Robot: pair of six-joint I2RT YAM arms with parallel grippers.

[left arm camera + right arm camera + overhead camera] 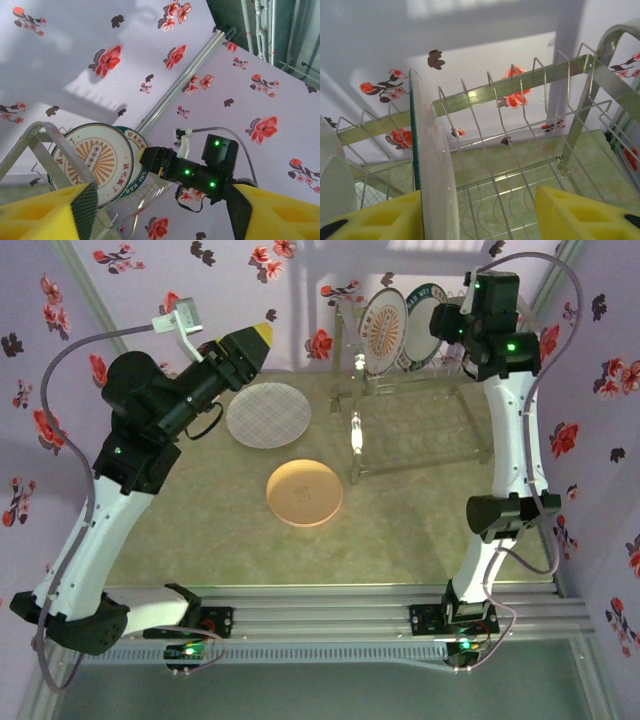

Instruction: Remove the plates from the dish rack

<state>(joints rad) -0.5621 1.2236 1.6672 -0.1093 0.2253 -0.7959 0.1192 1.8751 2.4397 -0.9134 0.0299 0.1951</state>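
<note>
Left gripper [162, 210] aloft left of the dish rack [400, 387], fingers apart and empty; grid plate [268, 415] and salmon plate [304, 492] flat on the table [420, 530] left of the rack; sunburst plate [383, 330] and green-rimmed plate [420, 328] upright in its top slots; right gripper [477, 200] unclamped, fingers astride the green-rimmed plate's edge.

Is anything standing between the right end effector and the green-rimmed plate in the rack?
Nothing visible does. In the right wrist view the green-rimmed plate stands edge-on between the right end effector's fingers, close to one of them, with only rack wires beyond it. The sunburst plate stands beside it, not in between.
</note>
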